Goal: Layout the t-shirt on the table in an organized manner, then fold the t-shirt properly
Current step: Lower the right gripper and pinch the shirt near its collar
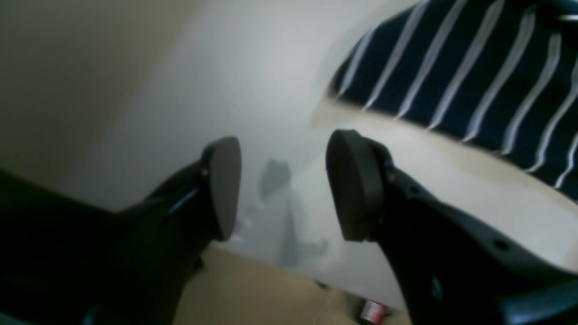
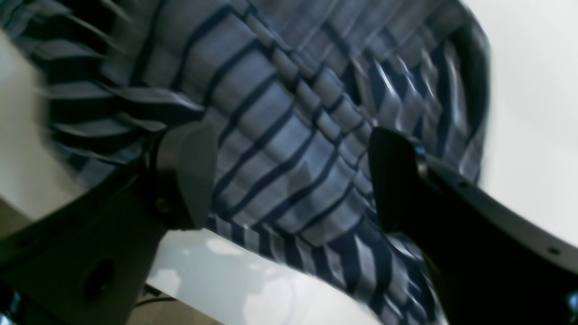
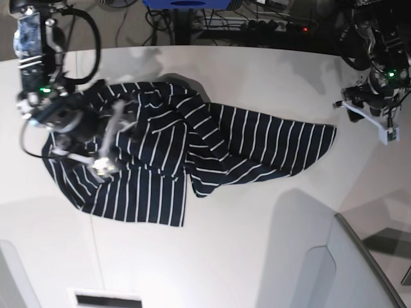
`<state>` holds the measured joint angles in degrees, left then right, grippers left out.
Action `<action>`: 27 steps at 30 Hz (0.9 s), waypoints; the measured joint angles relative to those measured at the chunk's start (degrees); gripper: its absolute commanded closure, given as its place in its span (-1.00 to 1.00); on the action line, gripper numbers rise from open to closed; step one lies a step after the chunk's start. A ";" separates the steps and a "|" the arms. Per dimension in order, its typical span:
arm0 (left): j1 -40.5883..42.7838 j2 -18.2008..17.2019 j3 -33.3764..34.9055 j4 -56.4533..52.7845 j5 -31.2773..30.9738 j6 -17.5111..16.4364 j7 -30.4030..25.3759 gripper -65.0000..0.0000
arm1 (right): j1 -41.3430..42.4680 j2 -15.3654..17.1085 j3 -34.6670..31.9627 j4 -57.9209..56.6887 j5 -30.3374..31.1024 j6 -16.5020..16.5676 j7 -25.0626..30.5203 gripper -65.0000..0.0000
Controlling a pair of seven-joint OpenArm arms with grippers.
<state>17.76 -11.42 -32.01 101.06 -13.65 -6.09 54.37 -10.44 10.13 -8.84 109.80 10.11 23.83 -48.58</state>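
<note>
The dark navy t-shirt (image 3: 192,147) with thin white stripes lies rumpled across the white table (image 3: 257,244), bunched at its middle, one end reaching right. My right gripper (image 3: 110,140) hangs over the shirt's left part. In the right wrist view this gripper (image 2: 291,180) is open wide, with wrinkled striped fabric (image 2: 280,113) below the gap and nothing pinched. My left gripper (image 3: 369,119) is off the shirt's right end, over bare table. In the left wrist view it (image 1: 283,189) is open and empty, and the shirt (image 1: 474,67) lies at the upper right.
Cables and dark equipment (image 3: 257,19) line the table's far edge. A grey raised panel (image 3: 359,269) stands at the lower right, and a slot (image 3: 106,298) sits near the front edge. Beige floor (image 1: 253,293) shows past the table edge.
</note>
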 measured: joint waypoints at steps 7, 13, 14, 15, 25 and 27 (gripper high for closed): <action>3.34 0.13 -2.89 -2.71 -1.62 0.00 -6.86 -0.01 | 8.92 -3.30 -22.38 -4.52 0.59 -12.07 0.61 -0.50; 3.23 0.42 -2.82 -2.78 -1.66 -0.15 -7.48 -0.01 | 13.35 -8.66 -26.25 -16.55 0.44 -12.24 0.33 -0.50; 3.23 0.44 -2.82 -2.78 -1.66 -0.13 -7.45 -0.01 | 13.97 -9.22 -26.67 -18.25 0.39 -12.31 0.39 -0.50; 3.39 0.42 -2.82 -2.82 -1.64 -0.13 -7.45 -0.01 | 14.34 -9.75 -27.02 -19.54 0.24 -12.24 0.79 -0.50; 2.78 0.13 2.29 -2.84 -1.62 -0.13 -7.48 -0.01 | 15.28 -11.23 -27.28 -29.81 0.26 -12.33 6.97 0.07; 2.73 0.11 4.37 -2.84 -1.66 -0.13 -7.56 -0.01 | 15.32 -11.23 -27.28 -29.81 0.37 -12.37 7.52 0.38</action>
<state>20.49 -11.31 -27.64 98.21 -15.31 -6.22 46.81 4.89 -1.10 -36.12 79.99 10.48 11.46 -41.06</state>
